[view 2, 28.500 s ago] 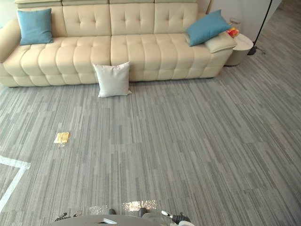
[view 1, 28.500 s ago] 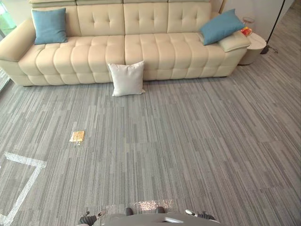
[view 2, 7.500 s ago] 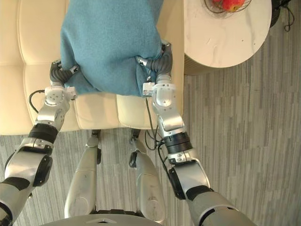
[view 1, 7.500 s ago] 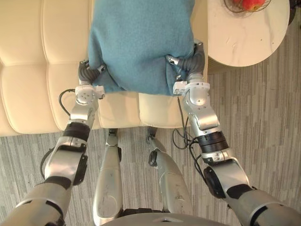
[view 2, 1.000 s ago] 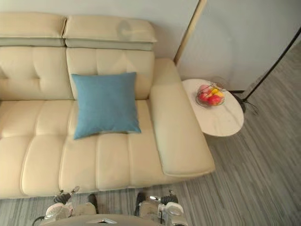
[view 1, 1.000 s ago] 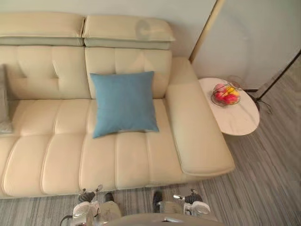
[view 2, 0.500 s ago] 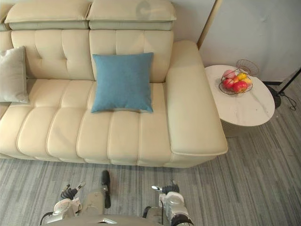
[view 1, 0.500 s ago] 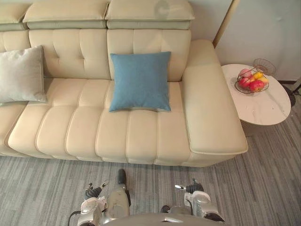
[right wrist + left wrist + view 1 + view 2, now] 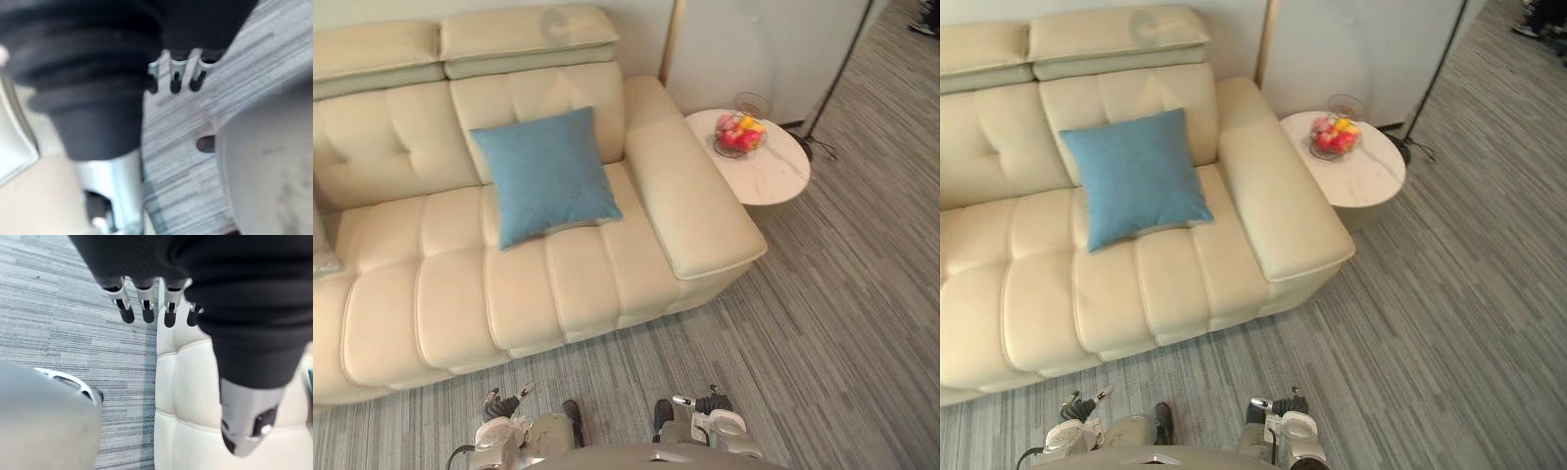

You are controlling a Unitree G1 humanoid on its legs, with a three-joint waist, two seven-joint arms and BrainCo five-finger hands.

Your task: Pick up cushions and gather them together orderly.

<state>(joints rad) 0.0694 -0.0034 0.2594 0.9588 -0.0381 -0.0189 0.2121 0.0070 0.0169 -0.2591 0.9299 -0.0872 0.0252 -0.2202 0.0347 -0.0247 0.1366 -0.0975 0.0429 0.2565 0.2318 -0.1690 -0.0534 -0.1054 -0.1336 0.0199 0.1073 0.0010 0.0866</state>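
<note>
Fingers hang relaxed on the left hand and the right hand, both empty, low in front of the sofa. 1 blue cushion leans against the backrest at the sofa's right end, just beside the armrest. A pale cushion shows far along the seat, well apart, already brought up from the floor onto the sofa

A blue cushion leans on the cream sofa's back, near its armrest. Beside the armrest stands a round white table with a fruit bowl. The left hand and right hand hang low over the grey floor.
</note>
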